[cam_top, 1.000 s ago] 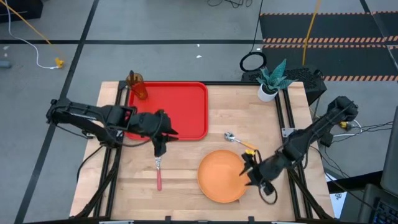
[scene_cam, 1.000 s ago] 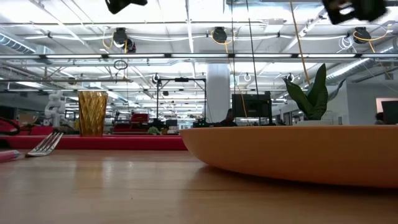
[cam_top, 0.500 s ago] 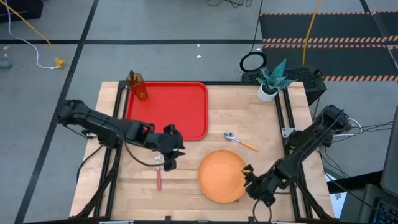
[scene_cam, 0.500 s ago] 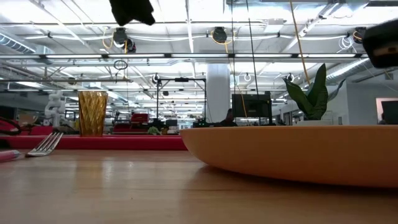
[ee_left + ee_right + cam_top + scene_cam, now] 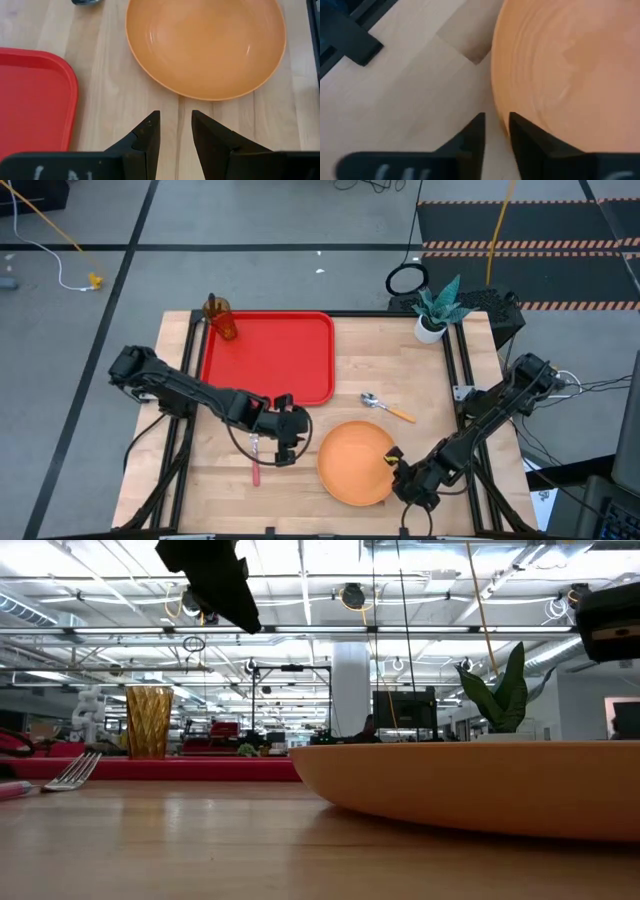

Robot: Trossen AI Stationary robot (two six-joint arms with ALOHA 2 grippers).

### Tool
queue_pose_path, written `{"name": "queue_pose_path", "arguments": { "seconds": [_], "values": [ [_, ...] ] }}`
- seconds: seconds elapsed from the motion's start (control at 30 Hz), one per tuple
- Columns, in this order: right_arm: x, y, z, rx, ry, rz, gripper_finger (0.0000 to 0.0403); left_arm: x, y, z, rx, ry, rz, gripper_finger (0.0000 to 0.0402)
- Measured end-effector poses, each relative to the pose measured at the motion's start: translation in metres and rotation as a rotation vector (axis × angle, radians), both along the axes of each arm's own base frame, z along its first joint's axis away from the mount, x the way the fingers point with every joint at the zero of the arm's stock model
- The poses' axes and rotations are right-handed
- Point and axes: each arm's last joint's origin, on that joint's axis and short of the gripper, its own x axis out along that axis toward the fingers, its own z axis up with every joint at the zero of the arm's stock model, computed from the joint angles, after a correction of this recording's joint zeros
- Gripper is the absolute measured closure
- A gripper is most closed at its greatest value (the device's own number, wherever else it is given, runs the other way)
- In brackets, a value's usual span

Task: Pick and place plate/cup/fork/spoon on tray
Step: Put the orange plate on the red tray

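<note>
The orange plate (image 5: pixel 352 463) lies flat on the wooden table near its front edge. My right gripper (image 5: pixel 396 467) is at the plate's right rim, closing on it (image 5: pixel 496 122). My left gripper (image 5: pixel 292 438) hovers over bare wood between the red tray (image 5: pixel 270 355) and the plate. Its fingers (image 5: pixel 176 120) are a little apart with nothing between them. The red-handled fork (image 5: pixel 255 463) lies just left of it. The spoon (image 5: pixel 385 408) lies beyond the plate. The amber cup (image 5: pixel 222 320) stands at the tray's far left corner. My right gripper is astride the plate's rim (image 5: pixel 501 107) on the plate's right side. One finger (image 5: pixel 520 132) is over the inner face and the other (image 5: pixel 476 132) is outside, over the wood. The fingers slant down from the table's right. The plate's base rests on the table.
A white pot with a green plant (image 5: pixel 435 308) stands at the table's far right corner. Black frame rails run along the left and right table edges. Bare wood lies between the tray and the plate.
My left gripper has moved from the tray's near edge toward the table's right and near edges, closer to the plate, and has come lower. My right gripper has dropped and shifted toward the near edge along the plate's right rim. The plate has stayed put.
</note>
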Motion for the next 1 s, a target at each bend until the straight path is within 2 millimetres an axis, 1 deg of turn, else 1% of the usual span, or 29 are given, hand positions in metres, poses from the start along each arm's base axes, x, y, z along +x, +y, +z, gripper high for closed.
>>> {"name": "queue_pose_path", "arguments": {
  "seconds": [0.07, 0.13, 0.23, 0.33, 0.57, 0.67, 0.8, 1.0],
  "values": [
    [0.002, -0.002, 0.000, -0.005, 0.000, 0.001, 0.0366, 0.000, 0.000, 0.000, 0.004, 0.002, 0.001, 0.0289],
    [0.004, -0.003, 0.000, -0.009, -0.007, 0.010, 0.0384, 0.000, 0.000, 0.000, 0.011, -0.003, 0.007, 0.0289],
    [0.005, -0.004, 0.000, -0.011, -0.018, 0.039, 0.0390, 0.000, 0.001, 0.001, 0.030, -0.008, 0.007, 0.0289],
    [0.007, -0.005, 0.001, 0.005, -0.021, 0.048, 0.0371, -0.001, 0.000, 0.001, 0.041, -0.011, -0.003, 0.0289],
    [0.011, -0.009, 0.001, 0.002, -0.021, 0.029, 0.0302, -0.001, -0.001, 0.001, 0.052, -0.015, -0.004, 0.0289],
    [0.012, -0.009, 0.001, 0.002, -0.020, 0.030, 0.0287, -0.001, -0.001, 0.001, 0.061, -0.019, 0.003, 0.0289],
    [0.010, -0.011, -0.002, -0.003, -0.014, 0.030, 0.0291, -0.002, -0.004, 0.001, 0.058, -0.024, 0.027, 0.0289],
    [0.003, -0.017, -0.017, 0.005, 0.004, 0.037, 0.0326, -0.005, -0.012, 0.002, 0.087, -0.038, 0.026, 0.0289]
  ]
}}
